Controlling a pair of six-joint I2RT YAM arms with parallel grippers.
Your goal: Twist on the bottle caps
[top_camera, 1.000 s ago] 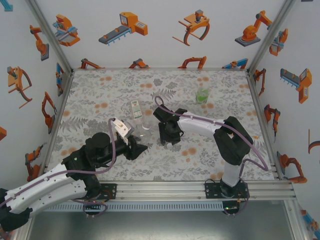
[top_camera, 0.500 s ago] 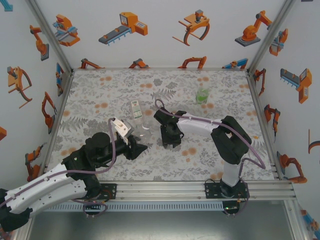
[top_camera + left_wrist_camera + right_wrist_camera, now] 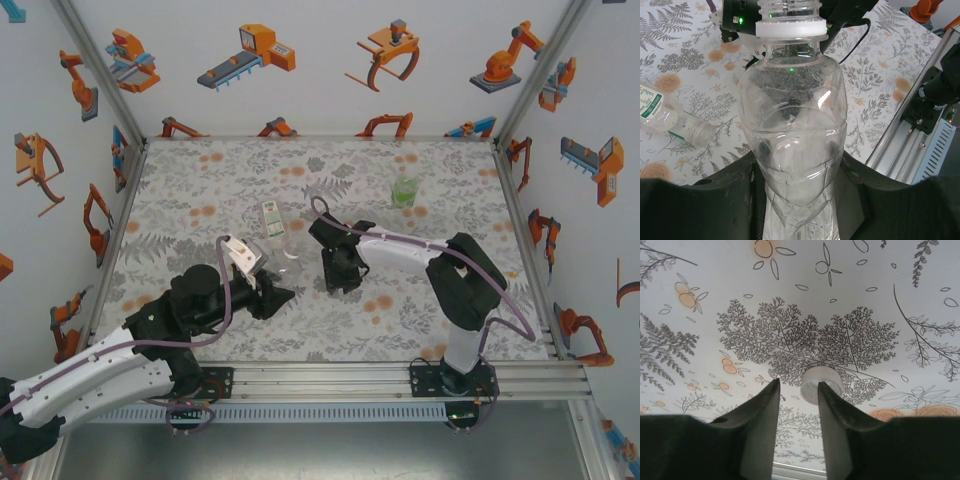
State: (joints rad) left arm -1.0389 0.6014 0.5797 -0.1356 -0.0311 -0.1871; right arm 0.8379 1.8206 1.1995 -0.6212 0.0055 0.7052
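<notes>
Three bottles from above: green-labelled bottle (image 3: pixel 405 188) upright at the far right, white-and-green bottle (image 3: pixel 272 220) lying mid-table, plain bottle (image 3: pixel 290 264) in the left gripper (image 3: pixel 272 295), right gripper (image 3: pixel 338 278) close beside. Left wrist: dark fingers (image 3: pixel 735 195) pinch the plain bottle's body. Right wrist: the claw stands slightly spread and empty, with a white cap (image 3: pixel 821 384) on the table (image 3: pixel 790 300) just beyond it.
</notes>
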